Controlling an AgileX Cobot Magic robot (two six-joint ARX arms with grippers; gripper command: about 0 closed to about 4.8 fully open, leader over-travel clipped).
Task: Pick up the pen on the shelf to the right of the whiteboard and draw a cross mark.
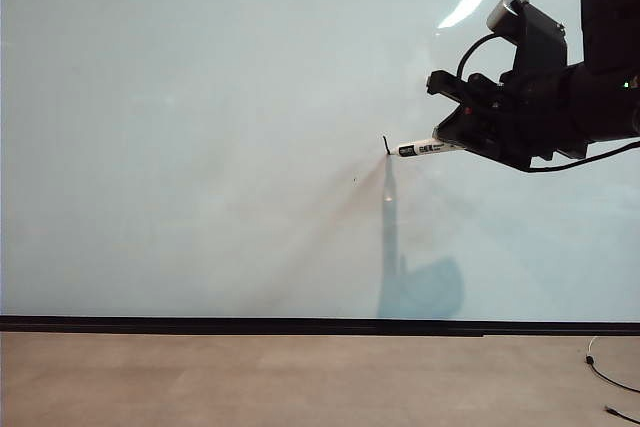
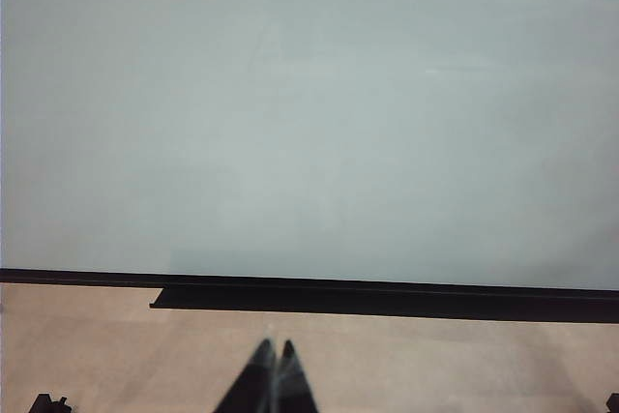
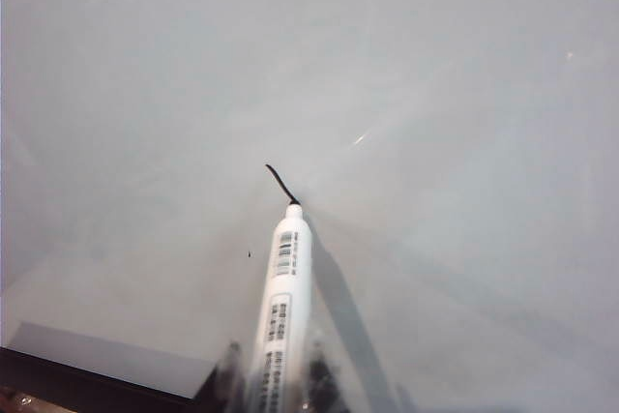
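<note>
Pen [image 1: 432, 148]: slim white marker with black print, clamped in the right gripper [image 1: 462, 139], fingers closed on the rear of the barrel. Barrel sticks out roughly level toward the left of the exterior view, dark tip end pressed on the whiteboard [image 1: 200, 127]. In the right wrist view the pen [image 3: 285, 297] runs out from between the two blurred dark fingers [image 3: 227, 369], tip touching the board surface.

Cross mark: only a short, slightly curved black stroke [image 1: 386, 144] shows, starting at the tip and running up from it; same stroke [image 3: 280, 182] visible from the right wrist. No second stroke crossing it yet. Contact point sits right of the board's centre, well above the bottom edge. Tiny dark speck [image 3: 250, 254] on the board just beside the barrel, apart from the stroke.

Right arm comes in from the upper right of the exterior view, black cable [image 1: 590, 157] trailing under it. Pen and gripper shadow falls on the board below the tip, down toward the thin black strip [image 1: 200, 325] along the lower edge. Tan surface [image 1: 250, 382] below that strip.

Left gripper [image 2: 275, 347]: low in its own wrist view, fingertips together, holding nothing, pointed at the board's lower edge and well clear of it. Not visible in the exterior view.
</note>
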